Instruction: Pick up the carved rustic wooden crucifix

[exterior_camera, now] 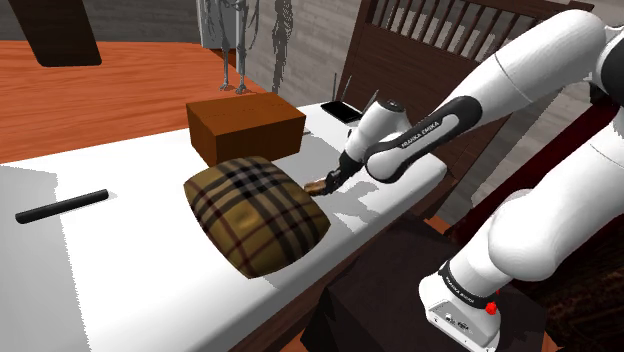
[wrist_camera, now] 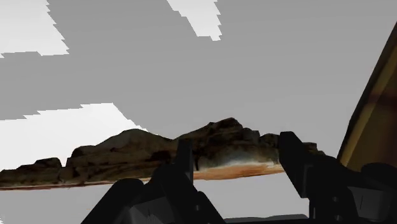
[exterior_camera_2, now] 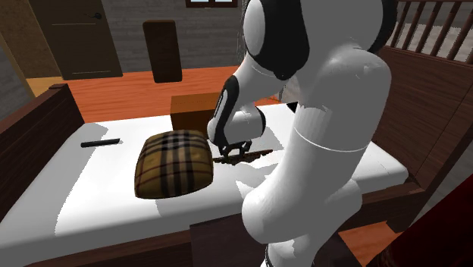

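Observation:
A dark brown carved crucifix [exterior_camera: 318,186] [exterior_camera_2: 249,157] lies flat on the white bed [exterior_camera: 120,290], just beside the plaid pillow. My black gripper [exterior_camera: 336,178] [exterior_camera_2: 230,151] is lowered right over it, at the bed's surface. In the wrist view the gripper [wrist_camera: 236,145] stands open, its two fingers apart, with the rough crucifix [wrist_camera: 121,156] stretching across behind and between them. The fingers do not clasp it.
A tan plaid pillow [exterior_camera: 255,215] [exterior_camera_2: 174,163] sits close to the crucifix, and its edge [wrist_camera: 375,108] shows beside one finger. A brown box [exterior_camera: 245,125] stands behind it. A black rod [exterior_camera: 62,207] lies far off on the bed. Dark wooden bed rails [exterior_camera_2: 424,98] border the mattress.

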### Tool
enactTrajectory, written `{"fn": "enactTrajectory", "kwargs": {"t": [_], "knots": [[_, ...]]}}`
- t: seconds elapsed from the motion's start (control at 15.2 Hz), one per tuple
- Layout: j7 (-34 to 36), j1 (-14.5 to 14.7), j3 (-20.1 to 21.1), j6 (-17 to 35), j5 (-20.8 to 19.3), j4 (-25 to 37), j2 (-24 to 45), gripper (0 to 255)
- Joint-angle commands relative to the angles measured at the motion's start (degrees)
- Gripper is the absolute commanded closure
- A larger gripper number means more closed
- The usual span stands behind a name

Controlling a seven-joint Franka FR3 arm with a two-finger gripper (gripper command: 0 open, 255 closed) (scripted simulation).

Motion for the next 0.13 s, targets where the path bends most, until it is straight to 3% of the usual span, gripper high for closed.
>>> {"fn": "enactTrajectory", "kwargs": {"t": [0.0,0.07], "knots": [[-0.4,0.0,-0.1,-1.4,0.3,0.3,-1.1,255],[-0.4,0.1,-0.1,-1.4,0.3,0.3,-1.1,255]]}}
